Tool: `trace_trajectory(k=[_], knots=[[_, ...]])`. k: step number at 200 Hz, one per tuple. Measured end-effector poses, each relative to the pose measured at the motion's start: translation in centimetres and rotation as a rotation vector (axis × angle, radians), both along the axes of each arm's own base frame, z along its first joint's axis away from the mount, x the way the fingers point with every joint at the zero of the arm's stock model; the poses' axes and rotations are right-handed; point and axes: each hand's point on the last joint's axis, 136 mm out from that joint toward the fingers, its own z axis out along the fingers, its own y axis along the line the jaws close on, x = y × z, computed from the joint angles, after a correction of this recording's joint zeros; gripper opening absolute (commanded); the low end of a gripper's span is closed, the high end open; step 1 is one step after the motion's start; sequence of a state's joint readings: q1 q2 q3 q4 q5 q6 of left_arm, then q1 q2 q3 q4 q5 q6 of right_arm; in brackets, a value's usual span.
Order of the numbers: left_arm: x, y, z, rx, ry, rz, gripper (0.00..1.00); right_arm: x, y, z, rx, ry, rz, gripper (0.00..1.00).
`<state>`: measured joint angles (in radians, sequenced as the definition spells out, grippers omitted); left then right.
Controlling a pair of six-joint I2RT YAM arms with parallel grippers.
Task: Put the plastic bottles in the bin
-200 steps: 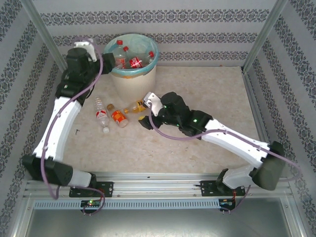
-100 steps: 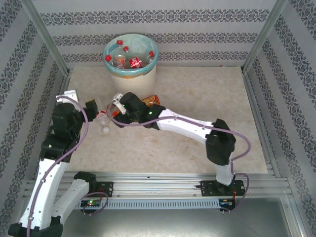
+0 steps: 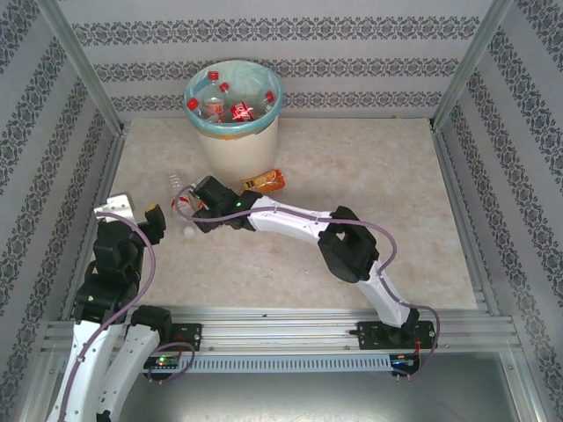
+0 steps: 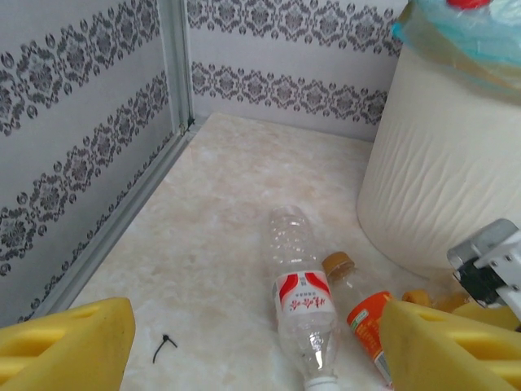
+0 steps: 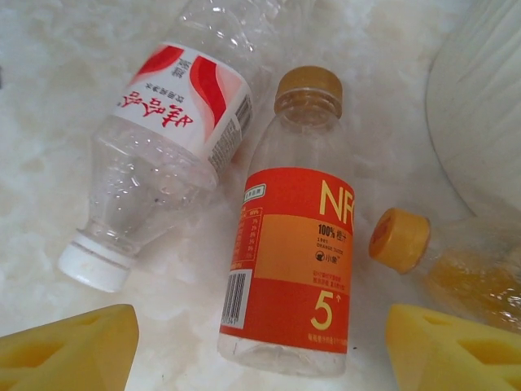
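Right gripper [image 5: 260, 352] hangs released, its yellow pads [image 5: 69, 350] spread wide to either side of the base of an orange bottle [image 5: 297, 261], which lies on the table [image 5: 32, 204] with its tan cap away from the camera; we see neither pad touching it. That wrist view gives us the detail: a clear bottle [image 5: 167, 138] with a red-and-white label lies just left of the orange one, white cap towards the camera, and an amber bottle [image 5: 468, 277] with an orange cap lies at the right, beside the bin [image 5: 488, 98] wall. From above we gain the layout: the bin stands at the far side, left of the middle, its teal liner [image 3: 276, 98] over the rim and several red-capped bottles [image 3: 230, 110] inside, and the amber bottle [image 3: 264, 181], orange-wrapped, lies between it and the right arm [image 3: 281, 220]. Left gripper [image 4: 256, 354] is likewise released, nothing between its pads, high at the left; its camera looks across at the clear and orange bottles side by side, a small black tie [image 4: 164, 347] left of them.
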<state>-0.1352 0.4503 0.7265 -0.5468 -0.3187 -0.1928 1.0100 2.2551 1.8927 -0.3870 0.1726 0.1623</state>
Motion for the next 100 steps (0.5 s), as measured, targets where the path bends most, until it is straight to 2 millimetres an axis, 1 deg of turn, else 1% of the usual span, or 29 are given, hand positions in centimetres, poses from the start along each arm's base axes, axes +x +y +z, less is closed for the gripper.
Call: trace_trajectory(k=[34,68,100], knots=[[0.0,0.0,-0.5,0.001,0.010,0.002,0.80,0.6,0.2,-1.7,-0.019,0.024,-0.017,0.80],[0.0,0.1,-0.6,0.003,0.013,0.005,0.80,1.3,-0.5,-3.6,-0.044,0.052,-0.044,0.80],[0.0,0.1,-0.7,0.003,0.013,0.004,0.80,1.8,-0.4,-4.7,-0.053,0.071,-0.061,0.79]])
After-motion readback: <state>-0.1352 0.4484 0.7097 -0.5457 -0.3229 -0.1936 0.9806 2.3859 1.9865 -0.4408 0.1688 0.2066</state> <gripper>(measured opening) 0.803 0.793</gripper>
